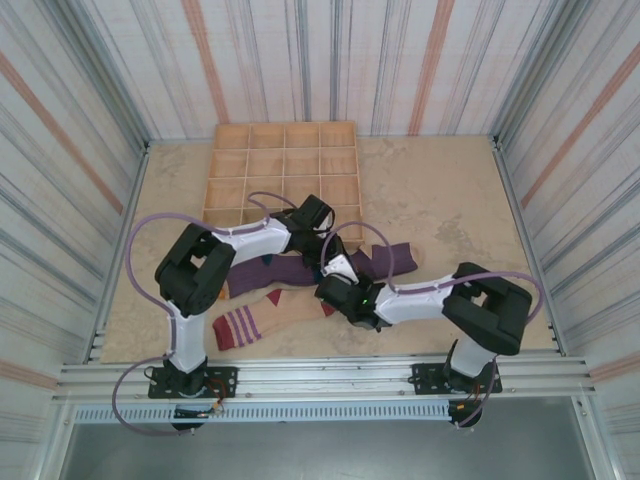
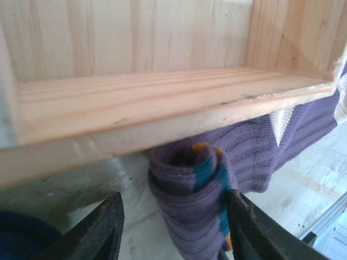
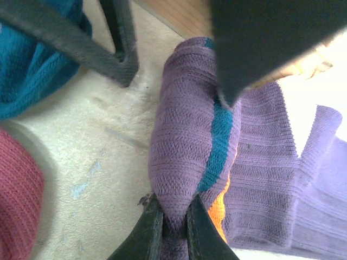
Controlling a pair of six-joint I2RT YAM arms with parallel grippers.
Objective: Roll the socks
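Purple sock roll (image 3: 184, 135), pinched in the right tool (image 3: 173, 206), lies inside the open left tool (image 2: 173, 197).

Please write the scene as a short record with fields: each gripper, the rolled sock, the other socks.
left gripper: open, one finger on each side of the purple sock roll
right gripper: shut on the purple sock roll, pinching its end
purple sock roll: on the table, close beside the wooden tray
tan sock: flat, unrolled, near the arm bases
second purple sock: flat, unrolled, beside the roll
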